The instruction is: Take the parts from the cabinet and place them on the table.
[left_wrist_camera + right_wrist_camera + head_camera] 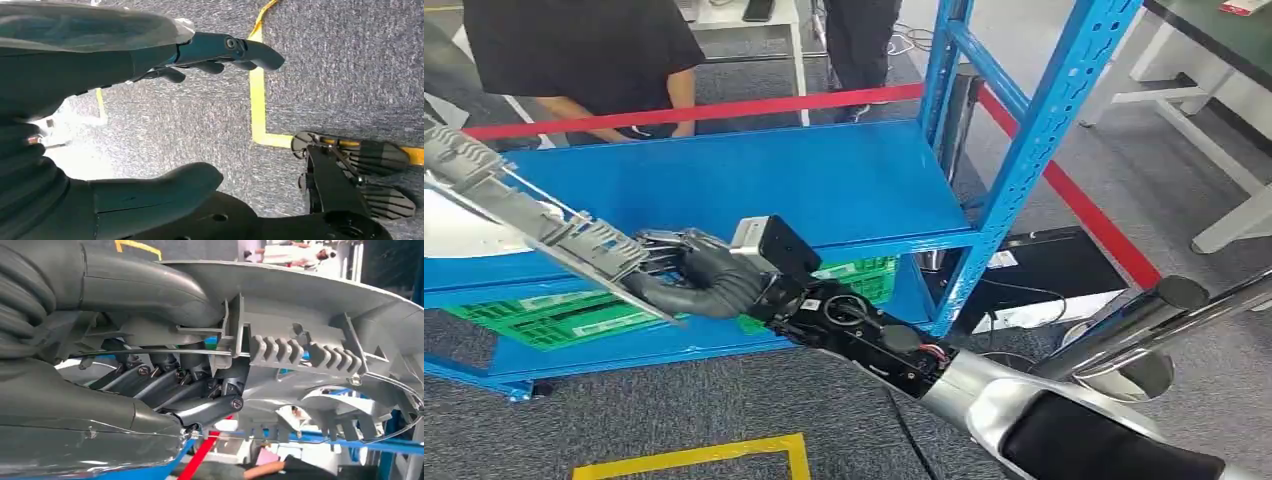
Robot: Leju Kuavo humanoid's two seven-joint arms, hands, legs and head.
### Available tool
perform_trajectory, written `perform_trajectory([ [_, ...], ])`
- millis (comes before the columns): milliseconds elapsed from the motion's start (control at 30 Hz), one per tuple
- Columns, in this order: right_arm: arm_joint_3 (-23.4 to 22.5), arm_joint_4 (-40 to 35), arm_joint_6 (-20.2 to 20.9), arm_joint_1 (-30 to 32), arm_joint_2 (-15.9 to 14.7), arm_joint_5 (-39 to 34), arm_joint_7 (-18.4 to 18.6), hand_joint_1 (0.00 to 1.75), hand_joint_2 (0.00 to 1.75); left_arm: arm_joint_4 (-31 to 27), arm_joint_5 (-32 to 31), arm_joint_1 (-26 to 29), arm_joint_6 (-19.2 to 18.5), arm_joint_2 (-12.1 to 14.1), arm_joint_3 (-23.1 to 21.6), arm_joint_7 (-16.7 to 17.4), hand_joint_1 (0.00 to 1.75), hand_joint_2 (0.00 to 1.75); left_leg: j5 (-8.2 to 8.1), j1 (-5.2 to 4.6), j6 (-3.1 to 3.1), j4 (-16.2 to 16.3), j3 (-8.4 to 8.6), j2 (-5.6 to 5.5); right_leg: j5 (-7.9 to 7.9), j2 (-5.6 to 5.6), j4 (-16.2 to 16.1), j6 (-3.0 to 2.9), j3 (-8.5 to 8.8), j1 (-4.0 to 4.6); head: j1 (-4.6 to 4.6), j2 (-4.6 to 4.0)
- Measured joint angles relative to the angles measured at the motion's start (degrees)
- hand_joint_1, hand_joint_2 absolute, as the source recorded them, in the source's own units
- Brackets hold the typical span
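Bright, even light (left wrist view underexposed)

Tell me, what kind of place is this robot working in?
Probably a workshop or robot test area, not a home. It has a blue steel shelving rack, red and yellow tape marking zones on grey carpet, and the right hand gripping a grey plastic part.

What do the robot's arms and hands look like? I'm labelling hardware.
The right arm has a silver shell with a black pad, then an exposed black forearm with a small red-and-black cable. The right hand has a grey ribbed cover, dark fingers and a white-fronted black box. The left hand has a thick grey thumb and dark fingers.
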Motion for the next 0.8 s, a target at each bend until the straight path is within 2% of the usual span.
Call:
perform_trajectory([
  [267, 2.80, -0.94, 1.01, 0.55, 1.44, 0.76, -2.75, 1.75, 1.75, 0.00, 0.28, 0.11, 0.02, 0.02, 0.00, -0.15, 0.00, 1.75, -0.03, -0.03, -0.02, 0.08, 0.00, 0.00, 0.01, 0.00, -0.04, 0.05, 0.02, -0.02, -0.02, 0.00],
  [500, 4.31, -0.96, 1.27, 0.75, 1.75, 1.16, -3.06, 1.75, 1.75, 0.00, 0.28, 0.10, 0.07, 0.22, 0.00, -0.20, 0.00, 1.75, -0.09, -0.10, 0.08, 0.25, -0.05, 0.00, 0.08, 0.00, -0.04, 0.21, 0.04, -0.09, -0.02, 0.00],
  [600, 4.76, -1.03, 1.03, 0.75, 1.75, 1.38, -3.06, 1.75, 1.75, 0.00, 0.28, 0.10, 0.07, 0.37, 0.00, -0.20, 0.00, 1.75, -0.08, -0.21, 0.32, 0.30, -0.10, 0.00, 0.18, 0.00, -0.09, 0.46, 0.04, -0.22, -0.02, 0.00],
  [633, 4.96, -1.38, 1.01, 0.75, 1.75, 1.42, -3.04, 1.75, 1.75, -0.02, 0.28, 0.08, 0.07, 0.29, -0.04, -0.20, 0.00, 1.75, 0.10, 0.12, 0.57, -0.13, 0.01, -0.02, 0.09, -0.05, 0.00, 0.62, 0.08, -0.06, -0.04, 0.00],
  [667, 5.11, -1.66, 0.98, 0.78, 1.75, 1.46, -3.02, 1.75, 1.75, -0.02, 0.28, 0.06, 0.07, 0.17, -0.11, -0.17, 0.00, 1.75, 0.31, 0.54, 0.75, -0.53, 0.44, 0.00, -0.37, 0.01, 0.38, 0.97, -0.11, -0.07, -0.07, 0.00],
  [700, 5.29, -1.86, 1.01, 0.70, 1.75, 1.51, -2.97, 1.75, 1.75, 0.00, 0.31, 0.02, 0.07, 0.37, -0.13, -0.13, 0.00, 1.75, 0.32, 0.60, 0.78, -0.74, 0.67, -0.06, -1.65, 0.04, 2.15, 1.43, -0.66, -0.05, 0.11, 0.00],
  [767, 5.64, -2.10, 1.05, 0.63, 1.75, 1.51, -3.02, 1.75, 1.75, 0.00, 0.42, -0.03, 0.07, 0.42, -0.26, -0.04, 0.00, 1.75, 0.33, 0.69, 0.80, -0.73, 0.71, -0.29, -6.59, 0.00, 11.73, 1.94, -5.02, -0.75, 0.24, 0.00],
  [800, 5.75, -2.10, 1.07, 0.78, 1.75, 1.51, -2.99, 1.75, 1.75, 0.00, 0.42, -0.02, 0.07, 0.42, -0.28, -0.04, 0.00, 1.75, 0.31, 0.70, 0.79, -0.72, 0.71, -0.47, -8.20, -0.03, 16.29, 2.07, -7.24, -1.10, 0.22, 0.00],
])
